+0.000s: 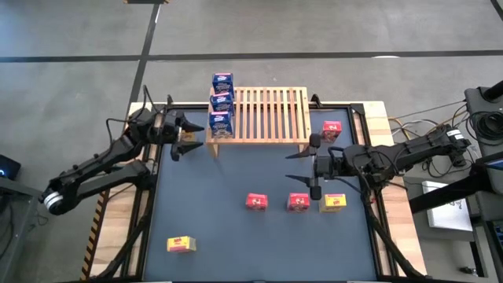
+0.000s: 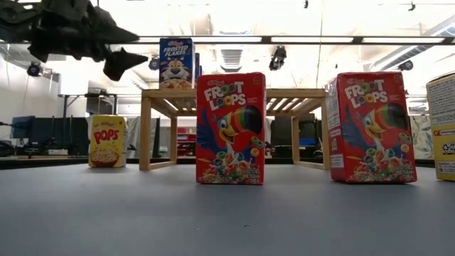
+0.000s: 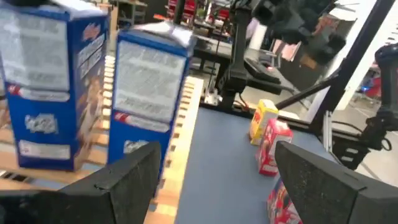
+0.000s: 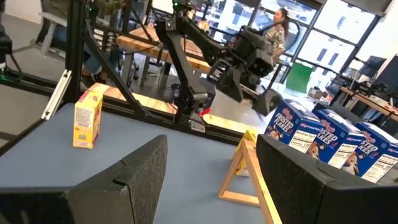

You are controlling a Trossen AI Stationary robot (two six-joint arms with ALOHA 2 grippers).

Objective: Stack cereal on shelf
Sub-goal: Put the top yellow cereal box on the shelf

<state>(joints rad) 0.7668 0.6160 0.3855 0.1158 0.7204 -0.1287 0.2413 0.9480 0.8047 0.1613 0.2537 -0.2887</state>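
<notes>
Nearest red boxes: two red cereal boxes (image 2: 230, 128) and (image 2: 371, 128) stand upright on the worktop (image 1: 236, 236), a little toward its right side, fronts facing the near edge.
Third red box: upright (image 1: 332, 130) near the far right corner, just right of the shelf.
Yellow boxes: one (image 1: 334, 203) just right of the red pair, under the right arm; one (image 1: 181, 244) alone near the front left corner.
Shelf: the slatted wooden rack (image 1: 271, 114) sits at the middle of the far edge.
Blue boxes: three (image 1: 221, 102) stand in a row on the shelf's left end, close together.
Left tool: (image 1: 179, 134) open, empty, hanging just left of the shelf beside the blue boxes.
Right tool: (image 1: 313, 169) open, empty, above the worktop in front of the shelf's right end, apart from every box.
</notes>
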